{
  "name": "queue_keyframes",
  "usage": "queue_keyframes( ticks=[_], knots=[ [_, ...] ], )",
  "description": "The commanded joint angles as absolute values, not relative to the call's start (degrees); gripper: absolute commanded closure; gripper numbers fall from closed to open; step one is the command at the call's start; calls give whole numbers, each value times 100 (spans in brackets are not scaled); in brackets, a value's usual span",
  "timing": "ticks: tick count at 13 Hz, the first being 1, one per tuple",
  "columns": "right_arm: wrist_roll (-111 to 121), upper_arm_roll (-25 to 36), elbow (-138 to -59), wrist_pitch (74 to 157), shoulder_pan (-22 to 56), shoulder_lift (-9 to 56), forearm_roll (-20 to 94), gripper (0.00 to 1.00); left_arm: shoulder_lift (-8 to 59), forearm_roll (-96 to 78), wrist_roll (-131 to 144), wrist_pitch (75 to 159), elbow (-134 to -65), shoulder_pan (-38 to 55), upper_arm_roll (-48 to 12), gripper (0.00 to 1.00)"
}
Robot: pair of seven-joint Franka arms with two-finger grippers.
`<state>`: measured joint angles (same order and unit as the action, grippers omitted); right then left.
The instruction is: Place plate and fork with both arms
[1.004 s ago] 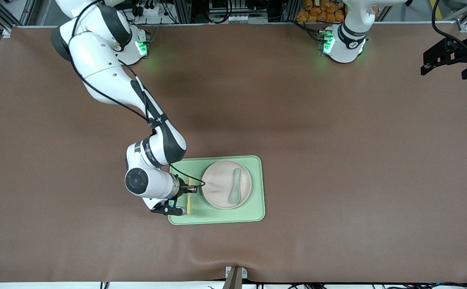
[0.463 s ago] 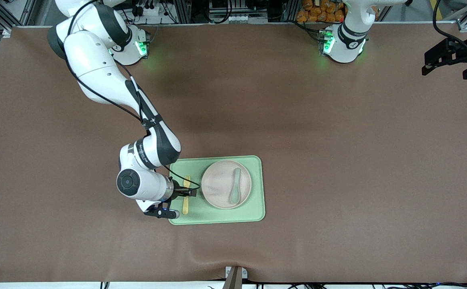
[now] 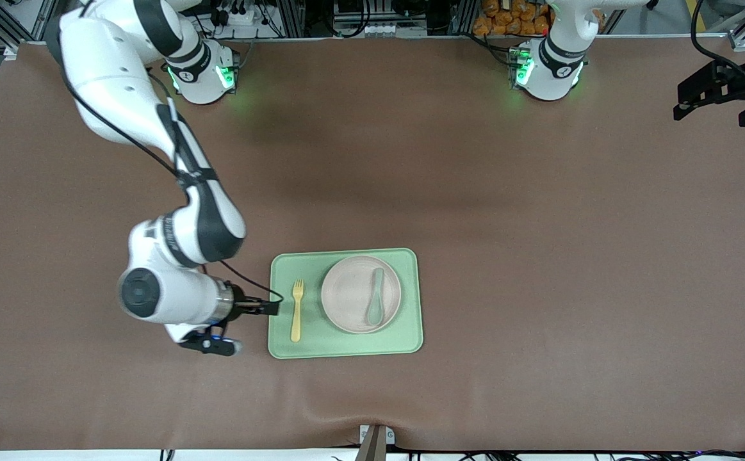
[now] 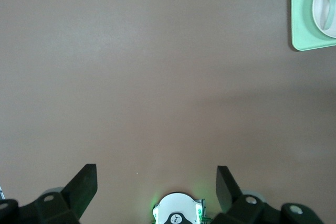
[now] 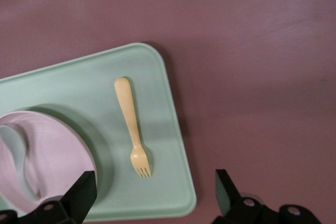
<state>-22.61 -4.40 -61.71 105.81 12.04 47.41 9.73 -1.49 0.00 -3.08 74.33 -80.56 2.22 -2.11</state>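
A light-green tray (image 3: 345,346) sits on the brown tabletop (image 3: 539,256), toward the right arm's end of the middle. On it lies the plate (image 3: 350,298), round and pale, with a grey-green spoon (image 3: 375,305) resting inside it. The fork (image 3: 296,310) lies flat on the tray's bare strip just beside the plate, on the side toward the right arm's end, its tines pointing away from the front camera. Nothing touches it.

The right gripper (image 3: 268,308) hangs just off the tray's edge, over the tabletop, level with the fork. In the right wrist view its fingers (image 5: 79,198) stand spread wide with nothing between them, and the fork (image 5: 133,128) and the tray (image 5: 168,192) show beneath.

The left gripper (image 3: 708,96) waits high up at the left arm's end of the table, well apart from the tray. Its fingers (image 4: 84,184) are spread too, empty, with bare tabletop under them and a corner of the tray (image 4: 302,24) far off.
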Motion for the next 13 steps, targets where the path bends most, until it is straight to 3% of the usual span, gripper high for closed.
queue_keyframes(
  ticks=[1,5,7,9,13],
  knots=[
    [-2241,-825,-5985,9794,600,4116,766,0,-220,44,-343,7436,-8086,185,-237,0],
    [-2153,-1133,-5985,9283,-34,3316,387,0,-220,44,-343,7444,-8086,185,-237,0],
    [-2153,-1046,-5985,8984,26,2789,300,0,-229,44,-343,7444,-8086,193,-237,0],
    [-2119,-1011,-5977,8239,-17,2454,255,0,-220,44,-343,7444,-8086,185,-237,0],
    [-1064,-440,-6204,7270,44,1610,281,0,-220,44,-343,7444,-8086,176,-229,0]
  ],
)
